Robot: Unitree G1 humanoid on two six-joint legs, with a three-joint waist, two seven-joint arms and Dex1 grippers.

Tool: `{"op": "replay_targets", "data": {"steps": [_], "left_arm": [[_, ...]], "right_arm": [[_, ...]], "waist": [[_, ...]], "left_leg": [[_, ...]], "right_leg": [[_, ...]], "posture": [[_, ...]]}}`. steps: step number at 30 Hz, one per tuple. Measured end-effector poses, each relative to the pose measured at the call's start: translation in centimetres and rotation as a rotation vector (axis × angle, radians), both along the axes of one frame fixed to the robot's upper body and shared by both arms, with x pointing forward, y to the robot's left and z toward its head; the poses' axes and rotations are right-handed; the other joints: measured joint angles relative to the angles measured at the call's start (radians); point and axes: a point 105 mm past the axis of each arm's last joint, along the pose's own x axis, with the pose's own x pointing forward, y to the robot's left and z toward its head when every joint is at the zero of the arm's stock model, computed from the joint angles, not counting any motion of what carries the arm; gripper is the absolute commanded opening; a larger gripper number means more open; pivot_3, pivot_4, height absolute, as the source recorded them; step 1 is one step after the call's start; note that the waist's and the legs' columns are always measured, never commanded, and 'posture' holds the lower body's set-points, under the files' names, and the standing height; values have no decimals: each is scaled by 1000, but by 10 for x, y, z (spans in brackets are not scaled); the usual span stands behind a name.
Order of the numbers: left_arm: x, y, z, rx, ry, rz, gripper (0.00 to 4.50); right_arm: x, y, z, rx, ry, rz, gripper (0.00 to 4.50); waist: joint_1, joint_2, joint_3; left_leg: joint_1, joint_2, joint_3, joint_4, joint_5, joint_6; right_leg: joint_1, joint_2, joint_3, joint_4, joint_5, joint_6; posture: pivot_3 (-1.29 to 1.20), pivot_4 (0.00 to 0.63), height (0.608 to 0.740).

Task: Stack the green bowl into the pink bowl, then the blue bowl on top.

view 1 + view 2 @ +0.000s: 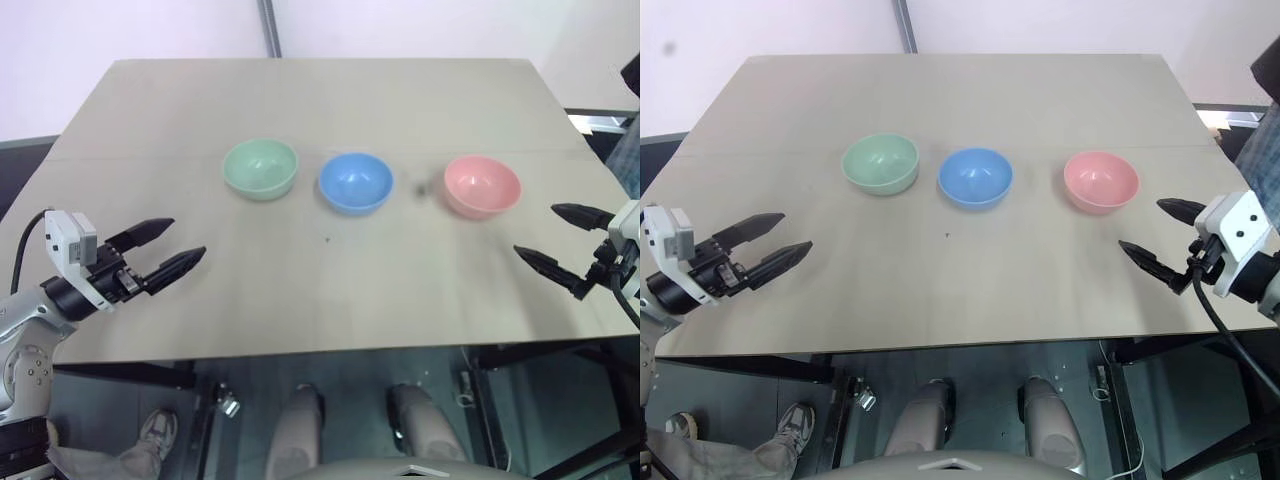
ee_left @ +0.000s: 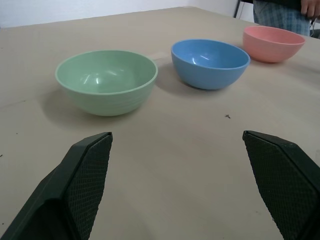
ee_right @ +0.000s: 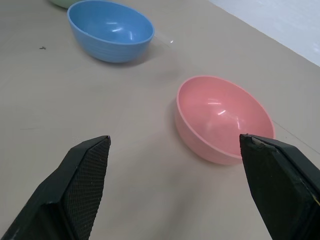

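Across pale wooden table (image 1: 300, 300), 3 separate bowls in a row: mint-green plastic bowl (image 1: 261, 168) leftmost, sky-blue plastic bowl (image 1: 355, 183) between, salmon-pink plastic bowl (image 1: 482, 186) rightmost. Left gripper (image 1: 167, 250) and right gripper (image 1: 562, 243) spread wide, empty, flanking near edge.

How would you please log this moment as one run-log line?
stage: not started | bowls: green bowl, blue bowl, pink bowl apart in a row | left pincer: open, empty | right pincer: open, empty
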Motion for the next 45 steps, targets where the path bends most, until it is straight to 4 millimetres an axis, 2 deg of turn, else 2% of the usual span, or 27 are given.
{"op": "replay_targets", "data": {"steps": [6, 14, 21, 24, 27, 30, 32, 33, 34, 37, 39, 41, 42, 45], "left_arm": [[0, -5, 1, -20, 31, -22, 4401], [0, -31, 12, -70, 37, -150, 4401], [-1, -55, 20, -69, 16, -261, 4401], [-4, -62, 20, -72, 14, -284, 4401], [-8, -62, 16, -78, 22, -273, 4500], [-13, -62, 11, -81, 41, -265, 4500], [-16, -61, 8, -79, 50, -252, 4500], [-16, -61, 8, -78, 49, -249, 4500], [-17, -60, 8, -81, 48, -241, 4500], [-19, -59, 10, -77, 38, -232, 4500], [-20, -58, 7, -85, 47, -221, 4500], [-19, -57, 5, -87, 52, -213, 4500], [-19, -56, 4, -81, 52, -206, 4500], [-16, -50, -1, -62, 49, -174, 4500]], "right_arm": [[9, 10, 6, -3, -23, 16, 4500], [32, 32, 4, -56, -11, 45, 4500], [87, 37, -12, -156, 68, 21, 4500], [109, 40, -37, -222, 154, 31, 4500], [119, 42, -59, -236, 246, 41, 3653], [127, 37, -65, -269, 257, 21, 2176], [130, 35, -64, -294, 241, 20, 1001], [131, 35, -63, -303, 229, 24, 580], [134, 39, -52, -320, 175, 34, 108], [136, 44, -43, -352, 118, 57, 38], [125, 57, -43, -361, 99, 136, 38], [108, 78, -39, -352, 80, 247, 38], [91, 98, -34, -348, 55, 343, 38], [54, 135, -36, -389, 15, 526, 38]], "waist": [[-2, 0, 0], [-1, 0, 0], [-8, 1, 0], [-16, 1, 1], [-19, 1, 1], [-22, 1, 1], [-23, 1, 1], [-23, 1, 1], [-24, 1, 1], [-26, 1, 1], [-25, 2, 1], [-24, 2, 2], [-24, 2, 2], [-24, 2, 1]], "left_leg": [[0, 0, 0, 0, 0, 0], [0, 0, 0, 0, 0, 0], [0, 0, 1, 0, 0, 0], [-1, 0, 1, -1, 0, 0], [-1, 0, 1, -2, 0, 0], [-1, 0, 1, -2, 0, 0], [-1, 0, 1, -2, 0, 0], [-1, 0, 1, -2, 0, 0], [-1, 0, 1, -2, 0, 0], [0, 0, 1, -2, 0, 0], [-1, 0, 1, -2, 0, 0], [-1, 0, 0, -3, 0, 0], [-1, 0, 0, -3, 0, 0], [0, 0, 0, -3, 0, 0]], "right_leg": [[0, 0, 0, 0, 0, 0], [-1, 0, 0, 0, 0, 0], [-1, 0, 1, 0, 2, 1], [-2, 0, 0, 0, 5, 0], [-2, 0, 0, 0, 5, -1], [-3, 0, 0, 0, 5, -1], [-3, 0, 0, 0, 5, -1], [-3, 0, 0, 0, 5, -1], [-2, 0, 0, 0, 5, -1], [-2, 0, 0, 0, 5, 0], [-3, 0, 0, 0, 5, -1], [-3, 0, 0, 0, 5, -1], [-3, 0, 0, 0, 5, -1], [-2, 0, 0, 0, 5, 0]], "posture": [[0, 150, 727], [0, 150, 727], [0, 150, 727], [0, 150, 727], [0, 150, 727], [0, 150, 727], [0, 150, 727], [0, 150, 727], [0, 150, 727], [0, 150, 727], [0, 150, 727], [0, 150, 727], [0, 150, 727], [0, 150, 727]]}}
